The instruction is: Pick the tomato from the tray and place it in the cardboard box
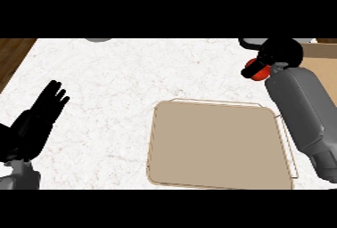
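Tomato (255, 71) sits in right hand (280, 52), fingers curled round it, above counter (118, 80) beyond tray (217, 147). You see cardboard box (322, 67) just right of hand; carry rightward. Left hand (43, 113) rests at left, fingers straight, holding nothing.

Right hand (280, 53): far right of the white counter (118, 80), fingers curled round the tomato (256, 71); only a red part shows beneath the black hand
Tray (217, 147): tan, flat, near the counter's front, nothing on it
Cardboard box (326, 67): brown, at the right edge, just beyond the forearm
Left hand (43, 113): lower left, fingers straight, pointing up, resting
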Robot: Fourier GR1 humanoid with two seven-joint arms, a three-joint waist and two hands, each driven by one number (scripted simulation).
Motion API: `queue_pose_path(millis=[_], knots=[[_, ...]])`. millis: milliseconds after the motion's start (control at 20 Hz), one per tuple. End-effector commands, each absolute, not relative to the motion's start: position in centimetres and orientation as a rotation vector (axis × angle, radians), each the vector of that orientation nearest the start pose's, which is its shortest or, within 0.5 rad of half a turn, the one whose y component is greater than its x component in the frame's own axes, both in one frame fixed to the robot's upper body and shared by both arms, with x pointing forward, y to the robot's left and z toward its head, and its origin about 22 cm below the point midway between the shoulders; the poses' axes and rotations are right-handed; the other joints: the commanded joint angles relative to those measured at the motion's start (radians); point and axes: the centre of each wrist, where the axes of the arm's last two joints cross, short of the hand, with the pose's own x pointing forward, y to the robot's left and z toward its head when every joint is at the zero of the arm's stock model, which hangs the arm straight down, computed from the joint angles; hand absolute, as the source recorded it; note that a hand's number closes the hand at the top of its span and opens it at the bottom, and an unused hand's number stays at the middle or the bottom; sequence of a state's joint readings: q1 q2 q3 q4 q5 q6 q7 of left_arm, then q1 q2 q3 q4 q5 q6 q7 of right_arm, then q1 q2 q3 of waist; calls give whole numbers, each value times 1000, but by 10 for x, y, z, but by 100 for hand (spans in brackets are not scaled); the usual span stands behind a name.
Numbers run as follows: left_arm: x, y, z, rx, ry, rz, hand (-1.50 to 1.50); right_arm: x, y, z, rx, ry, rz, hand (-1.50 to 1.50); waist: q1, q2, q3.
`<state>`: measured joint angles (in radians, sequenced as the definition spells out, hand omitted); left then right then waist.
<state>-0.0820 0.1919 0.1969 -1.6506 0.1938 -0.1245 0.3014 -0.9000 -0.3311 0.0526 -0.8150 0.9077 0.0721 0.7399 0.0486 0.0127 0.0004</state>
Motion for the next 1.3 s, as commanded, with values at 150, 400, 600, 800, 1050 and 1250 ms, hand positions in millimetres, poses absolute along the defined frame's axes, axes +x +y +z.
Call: queue_pose_path(millis=[150,400,600,800,1050,1250], knots=[[254,308,51,31,-1445,24,0,450,-183,227,-1406,-998,548,150,-23,-9,-1],[244,316,51,42,-1441,31,0,451,-203,250,-1584,-927,407,150,-31,-12,-1],[235,325,55,41,-1444,18,0,451,-229,254,-1639,-908,298,150,-32,-11,-1],[244,316,60,42,-1442,37,0,449,-255,270,-1657,-874,228,150,-37,-11,0],[231,329,36,64,-1437,52,0,442,-287,271,-1657,-826,324,150,-44,-13,-1],[258,335,68,56,-1456,40,0,444,-316,253,-1635,-850,312,150,-40,-9,0]])
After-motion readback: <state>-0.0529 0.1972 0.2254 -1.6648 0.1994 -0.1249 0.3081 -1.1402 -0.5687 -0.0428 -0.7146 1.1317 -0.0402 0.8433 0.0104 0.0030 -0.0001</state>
